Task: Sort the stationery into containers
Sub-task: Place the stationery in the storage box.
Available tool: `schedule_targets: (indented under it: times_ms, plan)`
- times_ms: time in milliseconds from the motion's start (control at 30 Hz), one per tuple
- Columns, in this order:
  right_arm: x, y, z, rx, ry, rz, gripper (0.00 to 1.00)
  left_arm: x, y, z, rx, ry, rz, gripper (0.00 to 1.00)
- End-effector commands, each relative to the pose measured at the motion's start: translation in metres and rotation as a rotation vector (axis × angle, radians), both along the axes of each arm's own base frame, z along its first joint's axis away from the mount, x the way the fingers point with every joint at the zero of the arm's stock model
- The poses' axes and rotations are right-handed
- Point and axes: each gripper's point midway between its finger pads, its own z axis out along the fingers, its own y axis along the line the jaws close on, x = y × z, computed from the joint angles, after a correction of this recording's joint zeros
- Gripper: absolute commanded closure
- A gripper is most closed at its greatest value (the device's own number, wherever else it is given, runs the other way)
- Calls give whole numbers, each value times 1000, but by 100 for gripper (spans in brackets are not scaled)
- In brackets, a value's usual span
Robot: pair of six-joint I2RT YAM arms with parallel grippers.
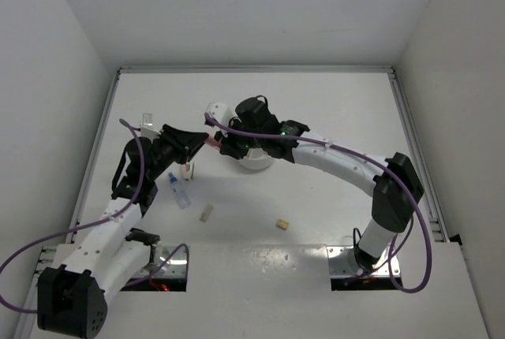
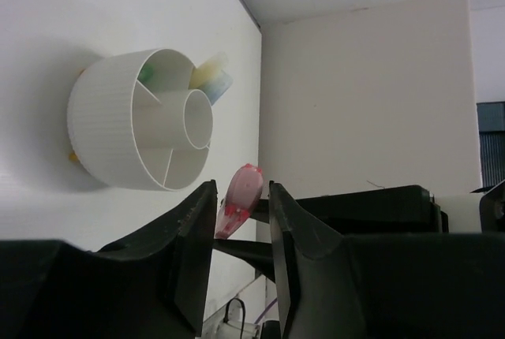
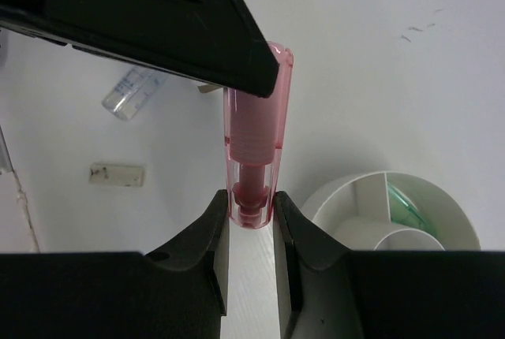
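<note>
Sorted: green stick [image 2: 147, 73], yellow stick [image 2: 207, 71] in bowl [image 2: 102, 126].
Held: pink stick [image 3: 252, 134], right gripper [image 3: 251, 205] pinching; left gripper [image 2: 242, 213] around it, grip unclear.
Remaining: tube [image 1: 179, 191], eraser blocks [image 1: 281, 224].

White table [image 1: 331, 110] is carrying everything. Round white bowl [image 1: 256, 165] is sitting near mid-table, partly hidden in the top view. Clear blue-capped tube [image 1: 179, 191] is lying flat to its near-left, well apart from it. One tan eraser block [image 1: 206, 213] is resting near the tube. A second tan block [image 1: 281, 224] is lying farther right, towards the front edge.
</note>
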Motion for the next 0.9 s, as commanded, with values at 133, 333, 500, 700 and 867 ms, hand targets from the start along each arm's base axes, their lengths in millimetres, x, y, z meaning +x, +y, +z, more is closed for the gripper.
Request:
schedule_targets:
  times_ms: [133,333,500,700,867]
  plan:
    - [-1,14,32,78,-26,27,98,8,6,32,69,-96,17,59]
    - [-5,15,28,78,-11,43,98,12,7,25,103,-82,21,64]
    - [-6,20,34,102,5,49,98,11,2,13,141,-64,-14,67]
    - [-6,21,36,105,14,44,97,11,0,9,190,-71,-33,80]
    - [-6,21,36,108,21,39,66,13,3,11,246,-100,-34,100]
